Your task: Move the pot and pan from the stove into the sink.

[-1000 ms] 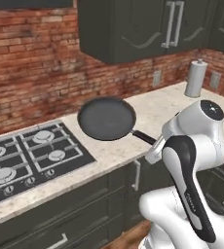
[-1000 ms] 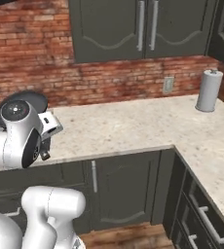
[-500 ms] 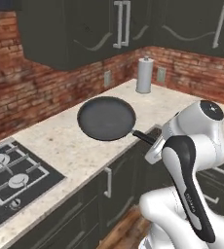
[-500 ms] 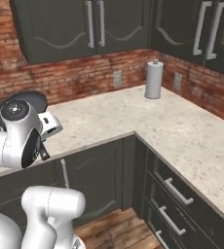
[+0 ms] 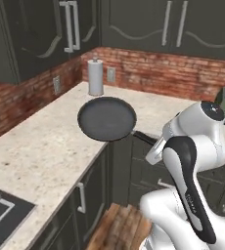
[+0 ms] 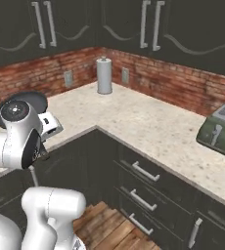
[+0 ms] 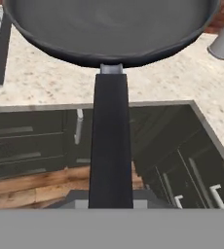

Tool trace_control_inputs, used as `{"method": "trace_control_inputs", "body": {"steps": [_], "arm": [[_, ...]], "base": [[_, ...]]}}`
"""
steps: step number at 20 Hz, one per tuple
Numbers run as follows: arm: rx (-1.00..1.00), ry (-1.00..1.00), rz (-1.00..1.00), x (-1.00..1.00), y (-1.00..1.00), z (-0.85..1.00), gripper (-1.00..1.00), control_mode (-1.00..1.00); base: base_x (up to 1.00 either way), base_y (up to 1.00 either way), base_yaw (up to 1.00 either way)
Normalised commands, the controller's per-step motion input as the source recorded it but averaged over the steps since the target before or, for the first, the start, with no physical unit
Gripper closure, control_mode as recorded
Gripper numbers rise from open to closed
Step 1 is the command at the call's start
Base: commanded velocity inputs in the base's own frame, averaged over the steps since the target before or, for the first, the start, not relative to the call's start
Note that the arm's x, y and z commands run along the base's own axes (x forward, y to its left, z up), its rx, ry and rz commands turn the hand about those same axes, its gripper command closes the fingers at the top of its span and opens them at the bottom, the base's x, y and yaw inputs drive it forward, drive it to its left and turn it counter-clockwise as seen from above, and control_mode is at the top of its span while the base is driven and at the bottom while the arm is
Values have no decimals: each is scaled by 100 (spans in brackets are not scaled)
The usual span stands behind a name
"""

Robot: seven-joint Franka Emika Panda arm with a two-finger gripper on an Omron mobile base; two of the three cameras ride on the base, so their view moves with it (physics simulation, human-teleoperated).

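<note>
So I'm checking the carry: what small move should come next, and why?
Probably keep driving on with the pan level. The pincer is shut on its handle, the pan hangs above the counter, and no sink is in sight.

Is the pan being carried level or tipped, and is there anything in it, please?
Roughly level and empty. The pan hangs flat over the counter edge, its dark inside bare, with the hand shut on its handle.

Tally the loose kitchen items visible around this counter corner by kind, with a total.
Frying pan, carried by its handle above the counter edge: 1
Paper towel roll, upright in the corner: 1
Toaster, green, on the right-hand run of counter: 1
Total: 3
</note>
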Motion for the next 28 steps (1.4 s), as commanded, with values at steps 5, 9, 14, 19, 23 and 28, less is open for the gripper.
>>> {"method": "trace_control_inputs", "body": {"steps": [5,9,14,19,23,28], "arm": [[0,0,0,0,0,0,100,100],[0,0,0,0,0,0,100,100],[0,0,0,0,0,0,100,100],[0,0,0,0,0,0,100,100],[0,0,0,0,0,0,100,100],[0,0,0,0,0,0,100,100]], "base": [[0,-7,-50],[0,-7,-50],[0,-9,-50],[0,-8,-18],[7,-33,-1],[26,-72,-5]]}}
